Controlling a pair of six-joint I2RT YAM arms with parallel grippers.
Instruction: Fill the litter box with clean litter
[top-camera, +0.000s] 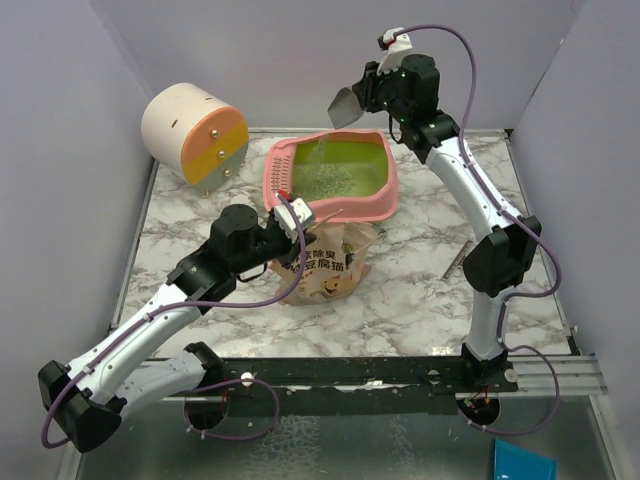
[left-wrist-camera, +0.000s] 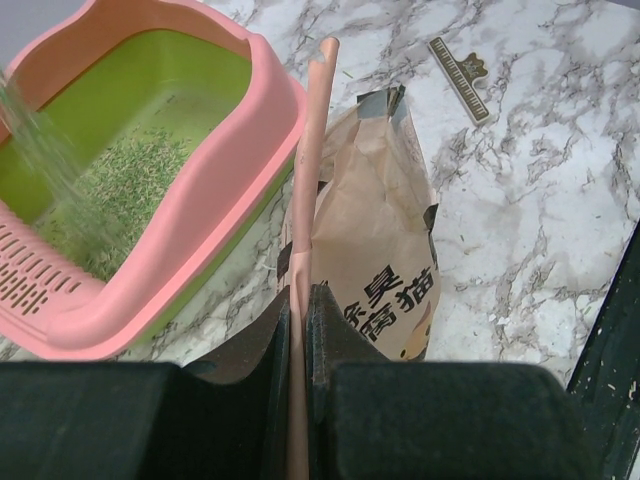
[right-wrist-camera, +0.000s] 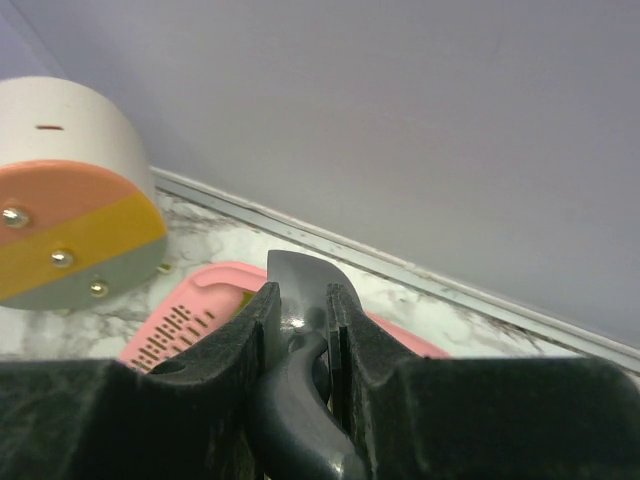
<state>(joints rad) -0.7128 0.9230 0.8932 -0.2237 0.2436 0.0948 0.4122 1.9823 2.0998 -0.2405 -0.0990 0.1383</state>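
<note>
Right gripper (top-camera: 365, 92), clamped on a tilted grey plastic scoop (top-camera: 345, 106), streams pale-green granular clean litter (top-camera: 322, 180) into the pink-and-green plastic litter box (top-camera: 392, 190), while left gripper (top-camera: 297, 214) pinches a thin pink strip (left-wrist-camera: 305, 180), seemingly steadying the beige printed pouch (top-camera: 330, 268).

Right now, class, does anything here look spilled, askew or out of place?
The clean litter lies inside the litter box. One oddity: a small ruler-like strip lies loose on the marble table beyond the pouch, touching nothing.
</note>
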